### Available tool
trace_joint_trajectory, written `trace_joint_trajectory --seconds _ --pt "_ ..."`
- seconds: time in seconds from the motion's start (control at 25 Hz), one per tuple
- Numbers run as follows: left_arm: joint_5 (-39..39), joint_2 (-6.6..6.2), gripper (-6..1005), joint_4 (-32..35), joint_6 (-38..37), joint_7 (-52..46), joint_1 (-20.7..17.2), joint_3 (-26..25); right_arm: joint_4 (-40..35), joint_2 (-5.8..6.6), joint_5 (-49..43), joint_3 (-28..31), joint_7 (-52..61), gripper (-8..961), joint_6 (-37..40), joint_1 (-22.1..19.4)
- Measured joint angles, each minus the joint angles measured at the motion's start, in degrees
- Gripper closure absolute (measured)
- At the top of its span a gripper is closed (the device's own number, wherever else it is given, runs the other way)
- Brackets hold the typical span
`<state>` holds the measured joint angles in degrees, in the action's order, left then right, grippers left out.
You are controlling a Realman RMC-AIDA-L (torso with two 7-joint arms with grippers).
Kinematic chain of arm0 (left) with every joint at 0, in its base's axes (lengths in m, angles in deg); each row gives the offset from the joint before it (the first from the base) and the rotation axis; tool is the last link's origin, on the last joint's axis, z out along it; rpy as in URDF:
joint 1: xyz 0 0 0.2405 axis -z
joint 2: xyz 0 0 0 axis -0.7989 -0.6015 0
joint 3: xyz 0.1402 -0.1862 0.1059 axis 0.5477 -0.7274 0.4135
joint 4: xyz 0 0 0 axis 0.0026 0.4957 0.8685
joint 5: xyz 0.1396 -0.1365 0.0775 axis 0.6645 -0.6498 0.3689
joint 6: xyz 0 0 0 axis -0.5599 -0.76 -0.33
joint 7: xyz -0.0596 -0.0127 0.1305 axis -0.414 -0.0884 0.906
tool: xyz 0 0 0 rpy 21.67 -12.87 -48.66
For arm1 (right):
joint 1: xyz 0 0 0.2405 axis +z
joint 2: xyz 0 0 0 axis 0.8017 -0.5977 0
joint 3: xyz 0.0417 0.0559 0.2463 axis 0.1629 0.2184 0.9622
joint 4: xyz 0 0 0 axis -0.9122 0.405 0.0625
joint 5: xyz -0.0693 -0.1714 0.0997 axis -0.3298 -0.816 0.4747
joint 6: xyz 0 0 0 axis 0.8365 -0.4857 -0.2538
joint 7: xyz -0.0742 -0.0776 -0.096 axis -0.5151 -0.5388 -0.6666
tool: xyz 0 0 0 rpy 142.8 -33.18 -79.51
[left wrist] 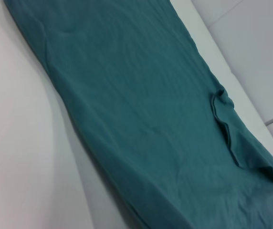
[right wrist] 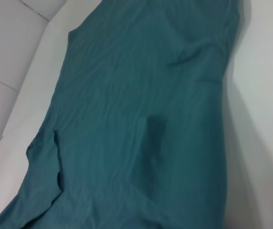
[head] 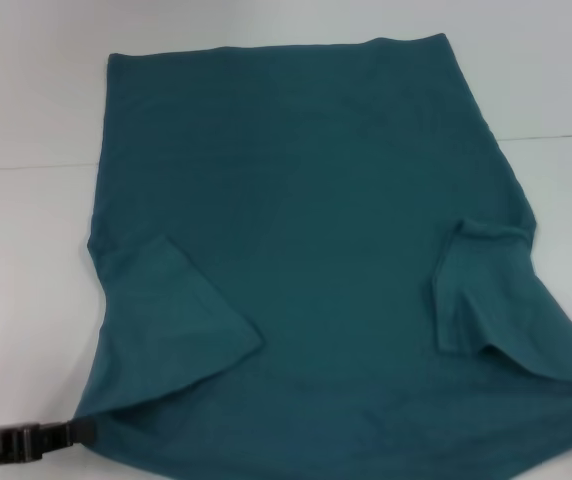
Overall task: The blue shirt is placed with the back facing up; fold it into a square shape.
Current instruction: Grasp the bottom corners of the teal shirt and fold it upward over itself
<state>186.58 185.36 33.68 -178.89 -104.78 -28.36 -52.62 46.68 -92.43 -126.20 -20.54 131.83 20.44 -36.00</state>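
Teal-blue fabric fills most of the white table (head: 26,90): the blue shirt (head: 306,190) lies flat, plain side up, no lettering visible. No containers in view. Straight hem at the far edge, body widening toward the near edge, where it runs out of the head view. Both short sleeves are folded inward over the body: left sleeve is a triangular flap at near left, right sleeve a smaller creased flap at near right. Fabric is mostly smooth, with light wrinkles near the sleeve folds in both wrist views. Left gripper (head: 66,435) sits at the near-left corner, black, touching the shirt's near-left edge; cannot tell whether its fingers are clamped on the cloth or just beside it. Right gripper does not show in any view
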Motion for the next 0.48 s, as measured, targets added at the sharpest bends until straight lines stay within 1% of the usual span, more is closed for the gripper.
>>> trace_joint_trajectory --seconds 0.16,0.48 --pt "0.0 0.26 982 -0.1 -0.6 0.7 -0.9 -0.1 0.0 0.20 0.0 0.2 -0.8 917 1.5 -1.4" --pt "0.4 0.48 983 -0.4 -2.8 1.5 -1.8 -0.1 -0.2 1.38 0.0 0.4 -1.5 918 2.0 -3.2"
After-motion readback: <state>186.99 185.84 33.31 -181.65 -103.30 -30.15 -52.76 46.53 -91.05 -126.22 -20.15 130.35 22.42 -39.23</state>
